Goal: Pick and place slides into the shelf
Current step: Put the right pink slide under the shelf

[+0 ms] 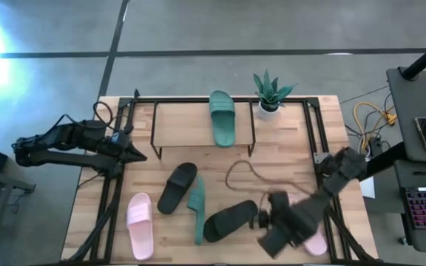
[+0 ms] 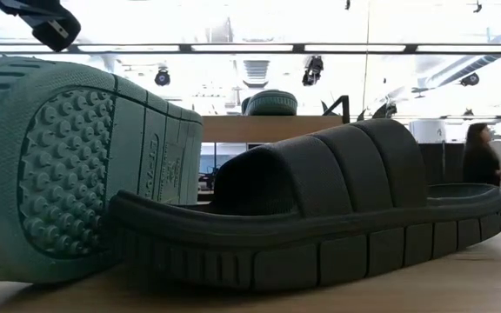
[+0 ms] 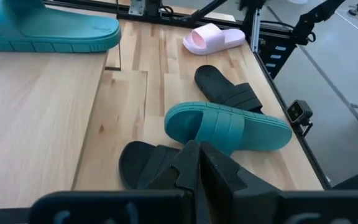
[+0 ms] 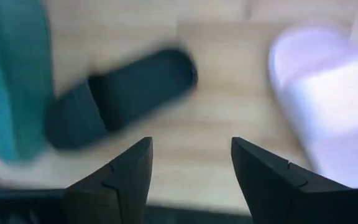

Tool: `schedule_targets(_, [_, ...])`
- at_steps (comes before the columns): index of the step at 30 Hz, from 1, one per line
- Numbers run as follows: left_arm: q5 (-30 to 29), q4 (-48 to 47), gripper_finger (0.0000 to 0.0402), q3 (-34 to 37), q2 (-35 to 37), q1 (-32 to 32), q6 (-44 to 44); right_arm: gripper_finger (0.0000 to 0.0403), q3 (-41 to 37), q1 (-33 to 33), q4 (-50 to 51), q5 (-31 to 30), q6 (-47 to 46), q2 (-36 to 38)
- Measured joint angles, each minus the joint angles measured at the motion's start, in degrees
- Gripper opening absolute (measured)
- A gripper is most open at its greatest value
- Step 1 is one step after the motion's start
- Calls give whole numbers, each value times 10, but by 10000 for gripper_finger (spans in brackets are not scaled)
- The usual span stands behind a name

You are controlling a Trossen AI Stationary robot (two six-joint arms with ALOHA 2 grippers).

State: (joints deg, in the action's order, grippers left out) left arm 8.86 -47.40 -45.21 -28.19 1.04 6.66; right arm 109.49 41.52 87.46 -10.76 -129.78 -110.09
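The shelf (image 1: 202, 129) stands at the table's far side, and one green slide (image 1: 222, 118) lies flat on its wood top board. On the table a second green slide (image 1: 197, 209) stands on its side edge between two black slides (image 1: 177, 187) (image 1: 231, 219). One pink slide (image 1: 140, 216) lies near the left edge; the other (image 1: 316, 240) is partly under my right arm. My right gripper (image 4: 191, 162) is open and hovers above the table between the near black slide (image 4: 120, 96) and a pink slide (image 4: 328, 93). My left gripper (image 3: 197, 163) is shut and waits at the shelf's left end.
A small potted plant (image 1: 271, 92) stands at the shelf's right end. A thin brown cord (image 1: 246, 176) hangs looped from my right arm in front of the shelf. Black frame rails (image 1: 109, 199) run along the table's left and right sides. A person (image 2: 481, 161) stands in the room behind.
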Motion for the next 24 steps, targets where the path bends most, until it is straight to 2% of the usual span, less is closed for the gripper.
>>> schedule_targets(2, [-2, 1, 0, 6, 10, 0, 0, 210, -1, 10, -9, 26, -2, -21])
schedule_targets(5, [-2, 5, 0, 8, 20, 0, 0, 210, -1, 20, -18, 10, -1, -47])
schedule_targets(8, [-2, 7, 0, 8, 29, 0, 3, 210, -3, 30, -10, 46, -5, -73])
schedule_targets(12, [-2, 7, 0, 8, 40, 0, 3, 210, -5, 45, 15, 53, -3, -113])
schedule_targets(14, [-2, 7, 0, 8, 44, 0, 4, 209, -5, 49, 29, 78, 4, -130])
schedule_targets(18, [-2, 7, 0, 8, 48, 0, 4, 209, -16, 68, 27, 137, 106, -154])
schedule_targets(24, [-2, 7, 0, 7, 40, 0, 5, 209, -46, 77, 24, 147, 273, -143])
